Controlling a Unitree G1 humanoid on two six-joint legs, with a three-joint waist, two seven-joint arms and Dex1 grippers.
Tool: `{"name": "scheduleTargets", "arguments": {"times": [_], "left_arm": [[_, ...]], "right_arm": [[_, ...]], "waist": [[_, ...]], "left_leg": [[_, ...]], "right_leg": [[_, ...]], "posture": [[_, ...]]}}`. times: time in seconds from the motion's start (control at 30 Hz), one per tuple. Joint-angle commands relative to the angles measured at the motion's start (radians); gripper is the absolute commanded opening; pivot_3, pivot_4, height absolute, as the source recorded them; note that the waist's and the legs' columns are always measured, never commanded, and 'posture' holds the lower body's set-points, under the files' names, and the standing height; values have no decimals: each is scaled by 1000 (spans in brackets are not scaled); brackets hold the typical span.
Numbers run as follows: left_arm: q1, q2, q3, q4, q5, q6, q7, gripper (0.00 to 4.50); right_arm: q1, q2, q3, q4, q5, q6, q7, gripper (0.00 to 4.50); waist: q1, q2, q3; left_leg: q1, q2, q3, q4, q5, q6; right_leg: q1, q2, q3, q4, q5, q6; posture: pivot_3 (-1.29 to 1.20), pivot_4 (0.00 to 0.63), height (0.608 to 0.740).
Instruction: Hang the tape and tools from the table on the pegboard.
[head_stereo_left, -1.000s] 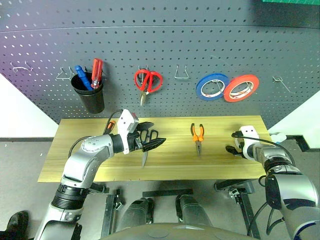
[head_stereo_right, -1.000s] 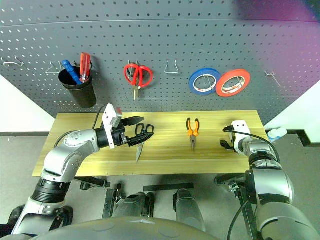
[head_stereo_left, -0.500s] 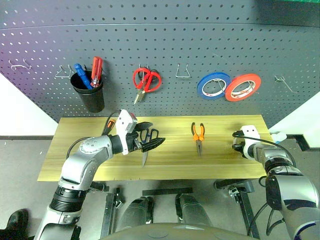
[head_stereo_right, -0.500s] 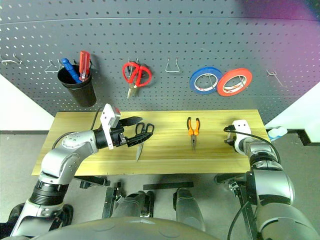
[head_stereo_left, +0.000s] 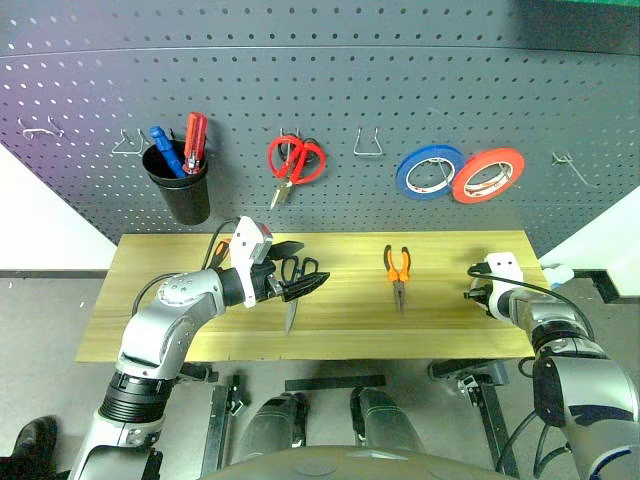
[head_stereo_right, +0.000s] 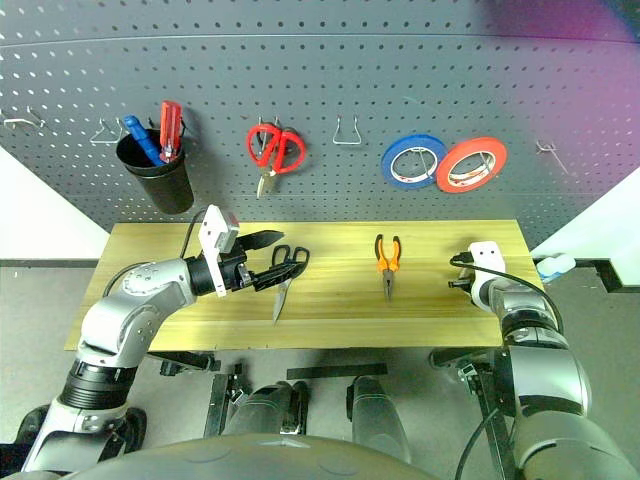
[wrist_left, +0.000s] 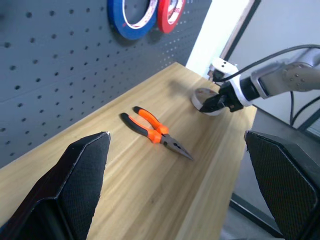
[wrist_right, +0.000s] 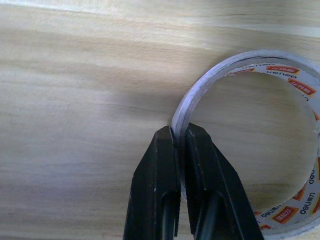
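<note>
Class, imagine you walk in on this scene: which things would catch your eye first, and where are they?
The blue roll and orange-red roll hang side by side on the pegboard, right of the red scissors. On the table, orange pliers lie mid-right, and the right gripper pinches the tape ring's wall.

The pegboard (head_stereo_left: 330, 90) stands behind the tabletop (head_stereo_left: 340, 325). On it, left to right, hang a cup (head_stereo_left: 178, 188) holding two screwdrivers (head_stereo_left: 180, 148), scissors (head_stereo_left: 295, 162), and two tape rolls (head_stereo_left: 458, 174) side by side. On the tabletop, a second pair of scissors (head_stereo_left: 292, 290) lies left of centre, the pliers (head_stereo_left: 397, 272) lie right of centre, and the tape (wrist_left: 207, 100) lies near the right end.
</note>
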Motion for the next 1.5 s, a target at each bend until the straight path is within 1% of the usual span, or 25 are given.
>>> {"name": "scheduleTargets", "arguments": {"times": [0.03, 0.13, 0.17, 0.23, 0.3, 0.5, 0.6, 0.8, 0.93, 1.17, 1.3, 1.5], "left_arm": [[-19, -11, 24, 0, -19, -32, -4, 4500], [-32, -23, 22, 18, -18, -38, -7, 4500], [-38, -27, 23, 24, -18, -42, -8, 4500], [-51, -33, 22, 41, -14, -50, -11, 4500], [-60, -34, 17, 53, -5, -63, -16, 4500], [-79, -40, 19, 76, -10, -73, -22, 4500], [-86, -43, 18, 85, -7, -78, -24, 4500], [-89, -41, 19, 92, -7, -84, -30, 4500], [-101, -44, 17, 101, -3, -91, -31, 4500], [-114, -50, 13, 124, -1, -104, -35, 4500], [-125, -54, 6, 141, 5, -118, -44, 4500], [-140, -60, 1, 162, 7, -130, -56, 4500]], "right_arm": [[53, -3, -58, -96, 63, -18, 1, 24], [107, 12, -110, -190, 120, -31, 1, 24], [130, 16, -126, -224, 135, -64, -3, 24], [150, 20, -168, -262, 166, -92, -46, 24], [154, 24, -212, -282, 205, -101, -65, 24], [133, -3, -288, -286, 240, -157, -156, 24], [130, -10, -298, -286, 235, -216, -195, 24], [151, 11, -333, -341, 255, -337, -257, 24], [180, 28, -348, -393, 284, -367, -251, 24], [256, 47, -370, -561, 311, -422, -272, 24], [281, 66, -366, -657, 324, -413, -283, 24], [327, 88, -347, -822, 305, -398, -312, 24]], "waist": [[4, 0, 0], [14, 1, -1], [14, 1, -1], [15, 1, -1], [15, 1, -1], [14, 1, -1], [14, 2, -1], [13, 2, -1], [13, 2, -1], [14, 3, -2], [9, 4, -3], [11, 8, -7]], "left_leg": [[0, 0, 0, 0, 0, 0], [-4, 0, 0, 0, 0, 0], [-7, 0, 0, 1, 0, 0], [-11, 0, 0, 1, 2, 0], [-12, 0, 0, 1, 3, 0], [-11, 0, 0, 1, 3, 0], [-11, 0, 0, 2, 3, 0], [-11, 0, 0, 2, 4, 0], [-11, 0, 0, 4, 4, -1], [-11, 0, 0, 5, 5, -2], [-10, 0, 0, 6, 5, -2], [-10, 0, 0, 6, 7, -4]], "right_leg": [[0, 0, 0, 0, 0, 0], [-5, 0, 0, 1, 1, 1], [-8, 0, 0, 1, 1, 1], [-13, 0, 0, 2, 2, 1], [-14, 1, 0, 3, 2, 1], [-14, 1, 0, 3, 2, 1], [-14, 1, 0, 3, 2, 1], [-14, 1, 0, 5, 2, 1], [-14, 1, 0, 8, 2, 1], [-14, 1, 0, 11, 2, 1], [-14, 2, 0, 12, 2, 0], [-14, 2, 0, 13, 3, -1]], "posture": [[19, 190, 740], [8, 185, 740], [5, 183, 740], [-2, 181, 740], [-5, 178, 740], [-15, 172, 740], [-14, 171, 740], [-15, 169, 740], [-21, 165, 740], [-35, 157, 740], [-52, 144, 740], [-64, 138, 740]]}}
